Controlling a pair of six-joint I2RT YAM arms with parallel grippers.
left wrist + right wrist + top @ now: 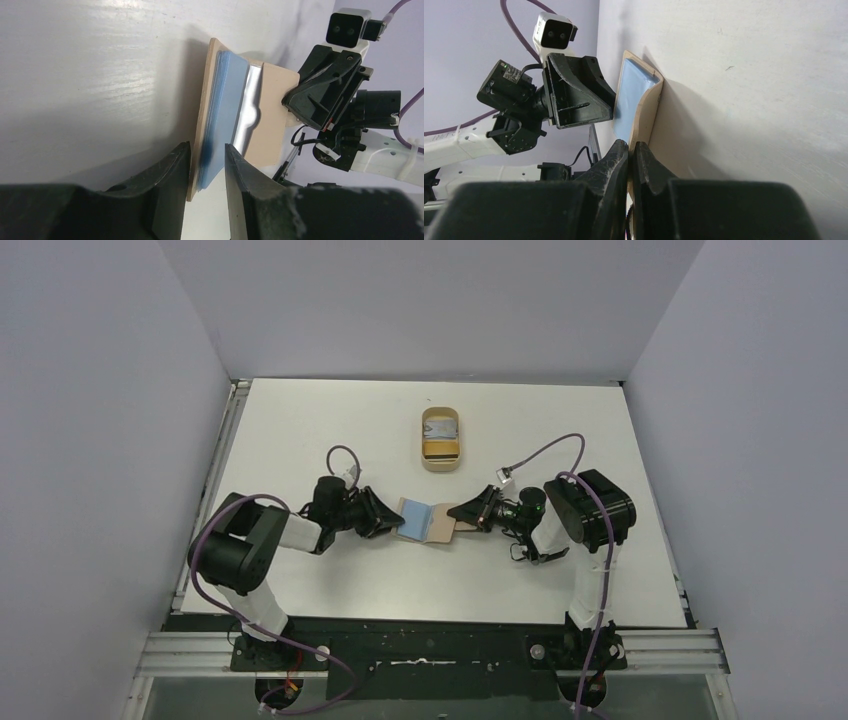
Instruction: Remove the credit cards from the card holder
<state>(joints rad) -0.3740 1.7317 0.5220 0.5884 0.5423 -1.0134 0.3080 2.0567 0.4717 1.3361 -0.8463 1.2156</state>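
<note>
One tool pinches one card holder (440, 529).

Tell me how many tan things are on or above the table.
2: the card holder, held open above mid-table, and the oval dish beyond it toward the far edge.

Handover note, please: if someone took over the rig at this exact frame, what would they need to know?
Right gripper: shut on one panel edge of the card holder, which is held open above the table.
Left gripper: fingers straddle the light blue credit cards and the panel under them; clamping unclear.
Done: holder open, cards exposed.
Left: pull the cards out; none is out yet.
</note>
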